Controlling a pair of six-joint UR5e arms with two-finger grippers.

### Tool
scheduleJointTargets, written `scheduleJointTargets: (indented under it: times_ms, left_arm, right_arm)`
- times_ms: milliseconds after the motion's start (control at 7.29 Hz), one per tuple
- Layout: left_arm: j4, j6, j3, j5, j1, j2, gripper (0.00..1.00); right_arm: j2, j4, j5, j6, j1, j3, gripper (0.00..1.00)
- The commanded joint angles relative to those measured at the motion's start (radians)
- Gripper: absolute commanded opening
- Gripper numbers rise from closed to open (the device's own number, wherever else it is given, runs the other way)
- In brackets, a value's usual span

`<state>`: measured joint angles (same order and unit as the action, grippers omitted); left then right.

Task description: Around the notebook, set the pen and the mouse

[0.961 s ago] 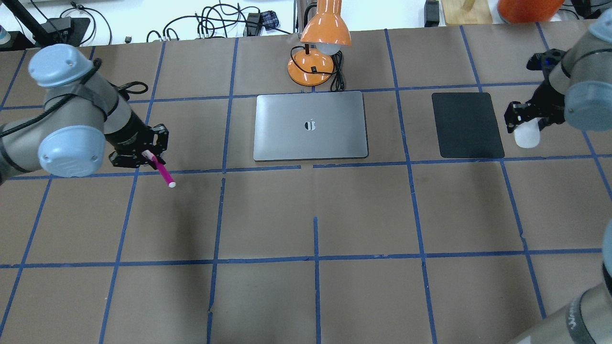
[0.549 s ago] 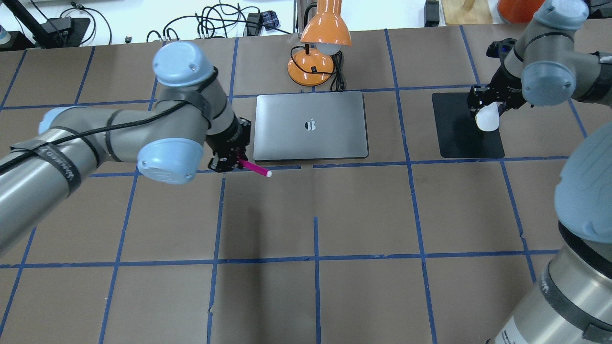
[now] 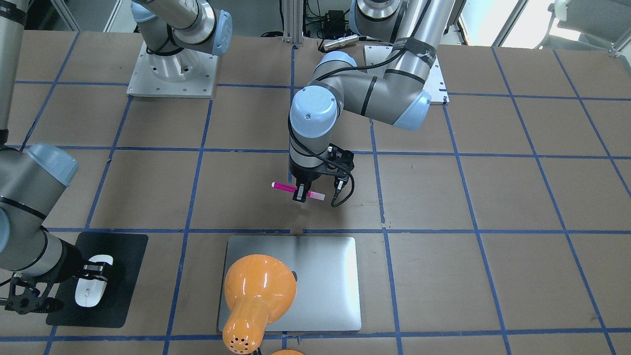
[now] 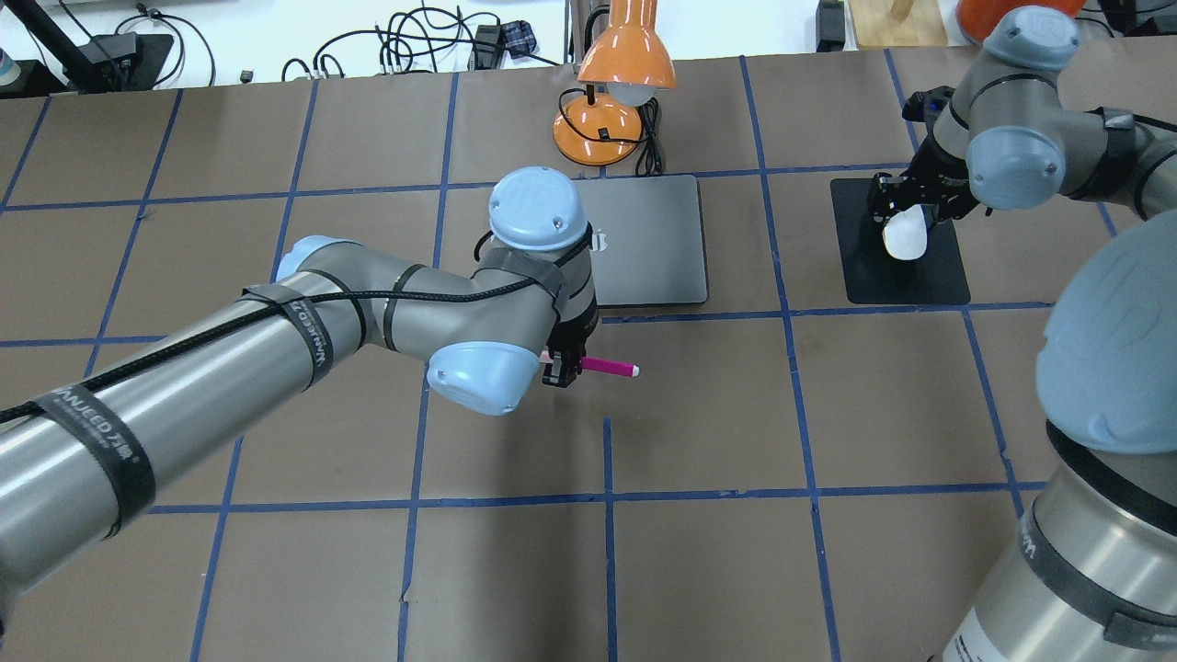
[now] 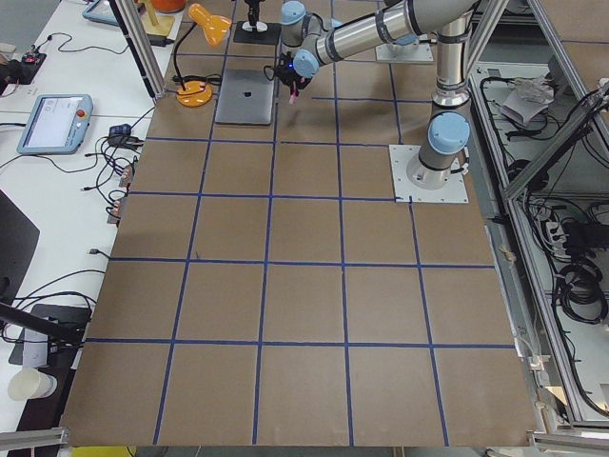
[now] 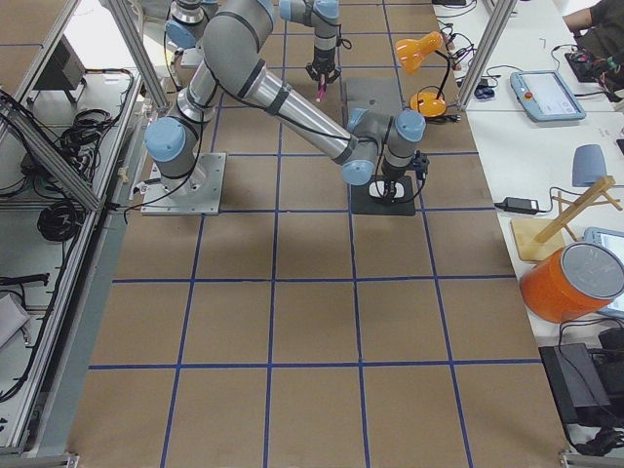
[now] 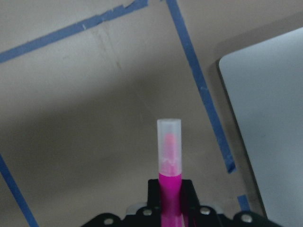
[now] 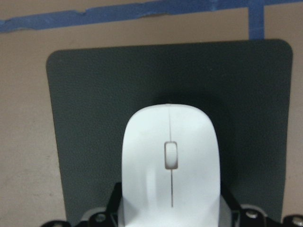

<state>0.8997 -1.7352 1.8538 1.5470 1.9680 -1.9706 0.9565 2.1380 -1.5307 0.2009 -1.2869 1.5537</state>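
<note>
The magenta pen [image 4: 609,368] lies level in my left gripper [image 4: 561,370], which is shut on it just off the table. It hangs on the robot side of the silver notebook [image 4: 653,241], parallel to that near edge. The left wrist view shows the pen [image 7: 169,161] with its pale cap pointing away, the notebook [image 7: 270,132] to its right. My left arm hides the notebook's left half from overhead. My right gripper [image 4: 906,213] is shut on the white mouse [image 4: 905,234], low over the black mat [image 4: 910,276]. From the right wrist the mouse [image 8: 170,161] sits centred over the mat [image 8: 90,118].
An orange desk lamp [image 4: 614,110] with a coiled cord stands just behind the notebook; in the front-facing view its shade [image 3: 259,286] covers part of the notebook [image 3: 325,276]. Blue tape lines grid the brown table. Cables lie beyond the far edge.
My left arm swung right, carrying the pen from the notebook's left corner to in front of its near edge. My right arm carried the mouse leftward and further over the black mat.
</note>
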Motion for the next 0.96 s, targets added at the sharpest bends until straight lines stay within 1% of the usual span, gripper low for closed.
scheduleJointTargets:
  times_ms: [0,137,275,412,549,686,824]
  left_arm:
    - [-0.025,-0.047,0.002,0.001,0.028,-0.069,0.0]
    - [-0.018,-0.05,0.004,0.005,0.035,-0.068,0.87]
    - [-0.028,-0.052,-0.005,-0.004,0.026,-0.057,1.0]
    - [-0.015,-0.002,-0.01,0.002,0.016,-0.03,1.0]
    - [0.025,0.316,-0.014,-0.01,-0.016,0.011,1.0]
    - [0.116,0.623,-0.016,-0.027,-0.065,0.08,1.0]
    - [0.151,0.807,-0.016,-0.03,-0.108,0.149,1.0]
  right_arm:
    - [0.002,-0.001,0.0,-0.002,-0.002,-0.012,1.0]
    - [0.022,-0.004,-0.011,-0.002,-0.008,-0.015,1.0]
    - [0.066,-0.015,-0.015,-0.002,-0.027,-0.021,1.0]
    - [0.111,-0.097,-0.016,-0.002,-0.046,-0.035,1.0]
    - [0.186,-0.178,-0.016,-0.002,-0.066,-0.041,1.0]
    - [0.267,-0.254,-0.016,-0.002,-0.086,-0.041,1.0]
    - [0.363,-0.367,-0.012,-0.003,-0.116,-0.031,1.0]
